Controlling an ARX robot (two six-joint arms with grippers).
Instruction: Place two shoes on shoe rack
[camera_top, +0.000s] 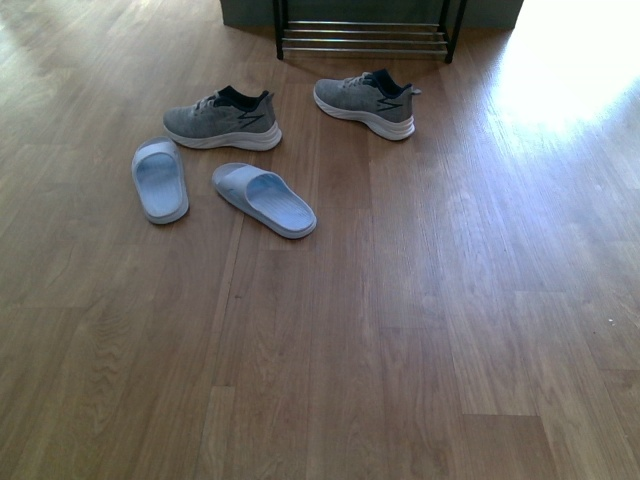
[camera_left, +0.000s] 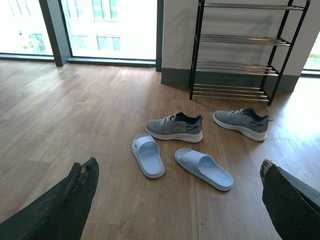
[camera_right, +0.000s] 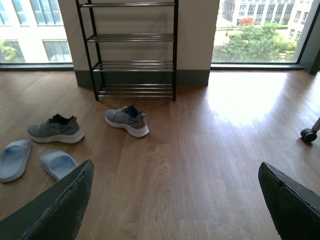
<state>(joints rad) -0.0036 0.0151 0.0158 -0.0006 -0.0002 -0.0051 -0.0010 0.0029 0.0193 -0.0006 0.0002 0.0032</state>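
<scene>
Left sneaker (camera_top: 222, 120) and right sneaker (camera_top: 365, 103) stand on the floor (camera_top: 400, 330) near the shoe rack (camera_top: 363, 38). Left claw (camera_left: 177, 167) and right claw (camera_right: 175, 169) are spread wide, holding nothing.

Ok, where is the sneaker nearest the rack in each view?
Front: sneaker upper right of centre, just below the rack.
Left wrist: sneaker just before the rack.
Right wrist: sneaker before the rack, apart from the other sneaker.
Shared landmark: the rack.
</scene>
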